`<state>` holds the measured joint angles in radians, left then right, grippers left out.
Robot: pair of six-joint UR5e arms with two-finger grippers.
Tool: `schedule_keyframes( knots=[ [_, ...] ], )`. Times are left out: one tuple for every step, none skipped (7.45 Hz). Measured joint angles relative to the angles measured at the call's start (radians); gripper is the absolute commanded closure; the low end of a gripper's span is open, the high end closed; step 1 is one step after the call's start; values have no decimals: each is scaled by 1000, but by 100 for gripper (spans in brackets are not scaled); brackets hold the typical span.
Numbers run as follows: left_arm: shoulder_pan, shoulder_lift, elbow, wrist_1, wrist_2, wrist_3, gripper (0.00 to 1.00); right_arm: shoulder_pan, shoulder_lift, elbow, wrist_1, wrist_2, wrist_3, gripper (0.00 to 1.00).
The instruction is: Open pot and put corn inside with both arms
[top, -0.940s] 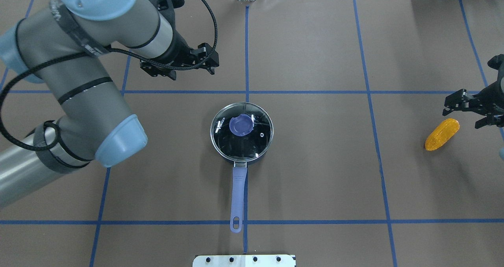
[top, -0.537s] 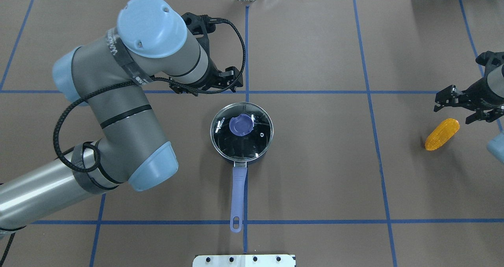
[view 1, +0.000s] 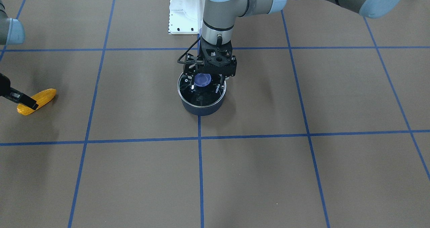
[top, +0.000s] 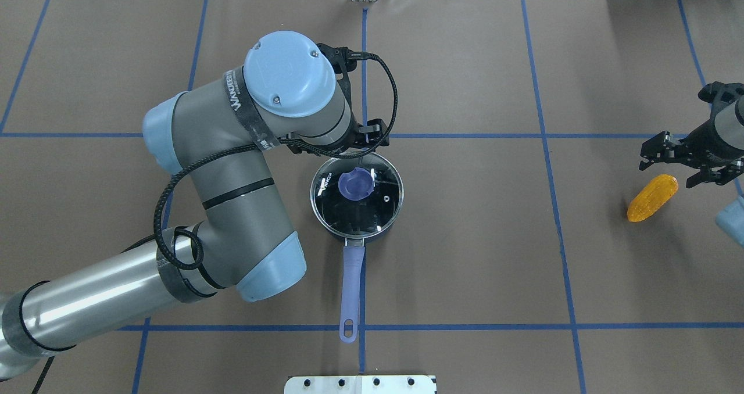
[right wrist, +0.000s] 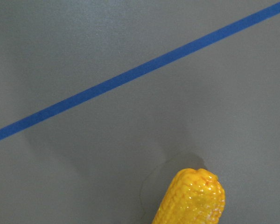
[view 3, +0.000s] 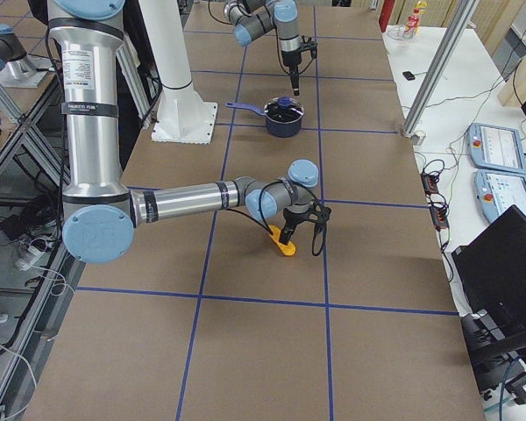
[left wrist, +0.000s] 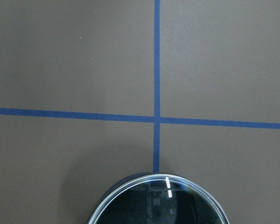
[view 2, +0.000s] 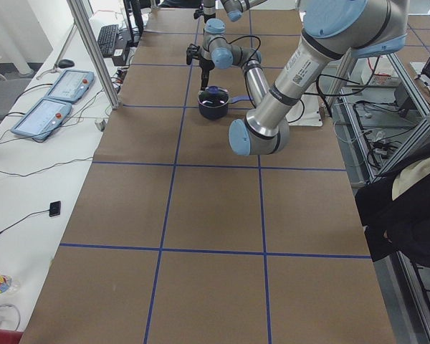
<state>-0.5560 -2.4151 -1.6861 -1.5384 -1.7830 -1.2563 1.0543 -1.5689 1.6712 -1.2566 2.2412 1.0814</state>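
The navy pot (top: 356, 196) stands at mid-table with its glass lid and blue knob (top: 356, 183) on, handle (top: 351, 289) pointing toward the robot. It also shows in the front view (view 1: 201, 100). My left gripper (view 1: 207, 81) hangs open above the lid, over its far edge and not touching it. In the overhead view the wrist mostly hides the gripper (top: 349, 145). The orange-yellow corn (top: 652, 197) lies flat at the right. My right gripper (top: 668, 174) is open and empty just above the corn's far end. The right wrist view shows the corn's tip (right wrist: 191, 198).
Blue tape lines (top: 546, 150) grid the brown table. A white mounting plate (top: 360, 384) sits at the near edge by the robot's base. The left arm's elbow (top: 267, 266) hangs left of the pot handle.
The left arm has swung right from the far left square, bringing its gripper over the pot's lid. The right gripper has shifted slightly left beside the corn. Pot and corn have not moved.
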Motion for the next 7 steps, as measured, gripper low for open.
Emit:
schedule_keyframes(
  knots=[
    [20, -2, 8, 0, 23, 0, 2, -6, 1, -2, 0, 0, 2, 0],
    [34, -2, 15, 0, 38, 0, 2, -10, 4, -4, -1, 0, 4, 0],
    [41, 0, 19, 0, 45, 0, 2, -13, 6, -5, -1, 0, 6, 0],
    [45, 2, 25, 0, 48, 1, 2, -14, 8, -5, -1, 0, 7, 0],
    [46, 2, 30, 0, 49, 2, 2, -17, 8, -8, -1, 0, 7, 0],
    [47, 3, 33, 0, 49, 3, 2, -22, 9, -15, 4, 0, 7, 0],
    [48, 3, 36, 0, 50, 5, 2, -29, 7, -36, 34, -1, 8, 0]
  ],
)
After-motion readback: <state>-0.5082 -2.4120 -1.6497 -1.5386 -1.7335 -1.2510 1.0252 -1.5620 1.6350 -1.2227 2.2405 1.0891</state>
